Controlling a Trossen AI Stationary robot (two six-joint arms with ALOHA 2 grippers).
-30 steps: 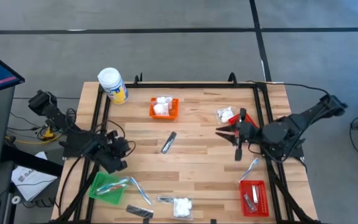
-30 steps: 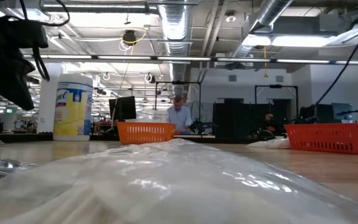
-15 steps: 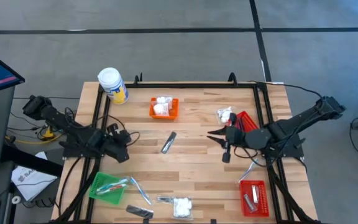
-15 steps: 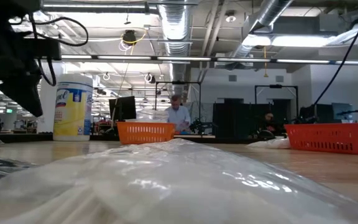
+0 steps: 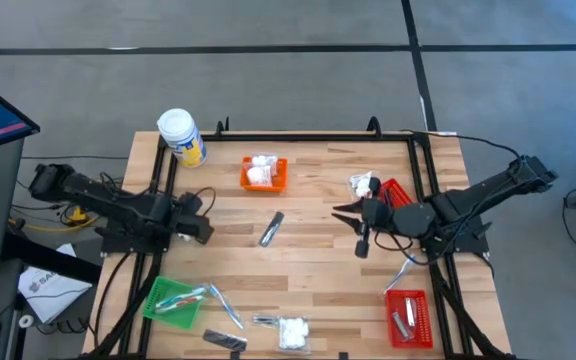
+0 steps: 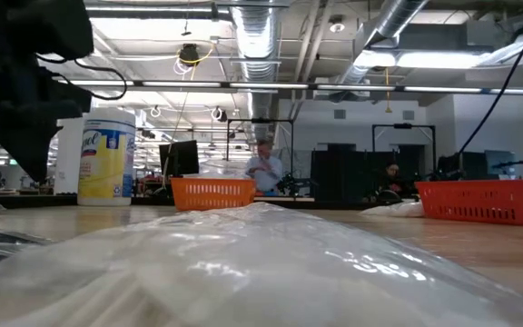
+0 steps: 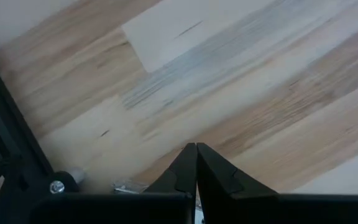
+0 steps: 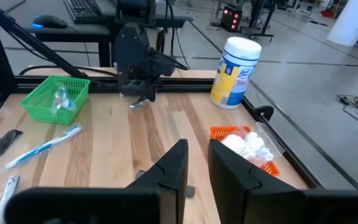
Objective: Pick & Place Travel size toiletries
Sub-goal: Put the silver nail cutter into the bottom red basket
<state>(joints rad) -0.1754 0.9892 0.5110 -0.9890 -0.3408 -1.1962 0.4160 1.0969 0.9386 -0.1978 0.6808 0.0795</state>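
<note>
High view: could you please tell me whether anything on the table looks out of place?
Several items lie loose outside the baskets: a silvery sachet mid-table, a white packet at the table's front edge, and a second white packet beside a red basket.

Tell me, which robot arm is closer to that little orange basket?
The left one, narrowly. The left gripper sits beside and below the orange basket in the high view; the right gripper is a bit farther off on its other side.

Left pincer closed and low; right pincer slightly parted, empty.
</note>
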